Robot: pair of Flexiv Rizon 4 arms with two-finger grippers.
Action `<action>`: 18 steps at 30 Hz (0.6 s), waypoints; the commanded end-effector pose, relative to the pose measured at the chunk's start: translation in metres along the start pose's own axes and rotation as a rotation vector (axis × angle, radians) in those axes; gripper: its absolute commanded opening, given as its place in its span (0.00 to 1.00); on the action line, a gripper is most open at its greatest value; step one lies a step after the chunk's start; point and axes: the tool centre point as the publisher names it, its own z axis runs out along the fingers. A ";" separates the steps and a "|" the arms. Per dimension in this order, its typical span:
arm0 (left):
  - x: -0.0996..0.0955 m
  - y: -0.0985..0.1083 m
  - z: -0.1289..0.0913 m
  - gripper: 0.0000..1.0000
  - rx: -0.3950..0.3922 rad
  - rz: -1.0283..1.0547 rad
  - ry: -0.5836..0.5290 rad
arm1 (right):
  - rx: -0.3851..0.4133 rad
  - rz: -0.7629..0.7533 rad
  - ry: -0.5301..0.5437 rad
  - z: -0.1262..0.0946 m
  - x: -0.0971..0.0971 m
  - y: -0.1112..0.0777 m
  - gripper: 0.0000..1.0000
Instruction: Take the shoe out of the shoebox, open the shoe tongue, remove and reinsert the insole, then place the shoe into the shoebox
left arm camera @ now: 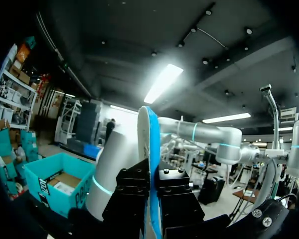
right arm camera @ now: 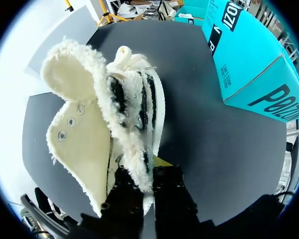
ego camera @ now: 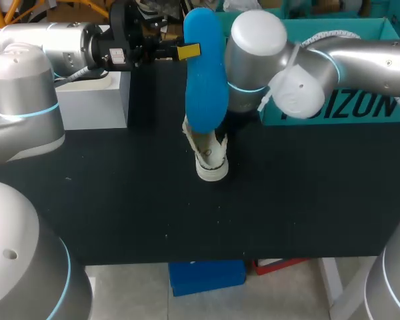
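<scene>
The left tool (ego camera: 187, 51) is pressed onto the blue insole (ego camera: 205, 73), pinching it from 2 sides and holding it upright in the air above the shoe (ego camera: 212, 160). In the left wrist view the insole shows edge-on between the 2 black fingers (left arm camera: 132, 194). The shoe rests on the black worktop (ego camera: 120, 193), near its middle, with its tongue (right arm camera: 72, 74) folded open and the fleecy lining showing. The right tool (right arm camera: 147, 186) pinches the shoe's fleecy side wall. The teal shoebox (right arm camera: 249, 59) sits beside the shoe, apart from it.
</scene>
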 end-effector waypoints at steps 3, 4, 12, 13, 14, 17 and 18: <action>0.001 0.001 0.001 0.00 0.000 0.001 -0.004 | 0.011 0.025 -0.006 0.016 0.004 -0.005 0.00; 0.001 0.001 0.001 0.00 0.000 0.001 -0.004 | 0.012 0.029 -0.006 0.017 0.003 -0.006 0.00; 0.001 0.001 0.001 0.00 0.000 0.001 -0.004 | 0.011 0.045 0.003 0.020 0.003 -0.015 1.00; 0.001 0.001 0.001 0.00 0.000 0.001 -0.004 | 0.010 0.047 0.006 0.018 0.002 -0.016 1.00; 0.001 0.001 0.001 0.00 0.000 0.001 -0.004 | 0.008 0.049 0.008 0.017 0.001 -0.017 1.00; 0.001 0.001 0.001 0.00 0.000 0.001 -0.004 | -0.007 0.063 0.016 0.009 -0.002 -0.019 1.00; 0.001 0.001 0.001 0.00 0.000 0.001 -0.004 | -0.010 0.065 0.016 0.007 -0.003 -0.019 1.00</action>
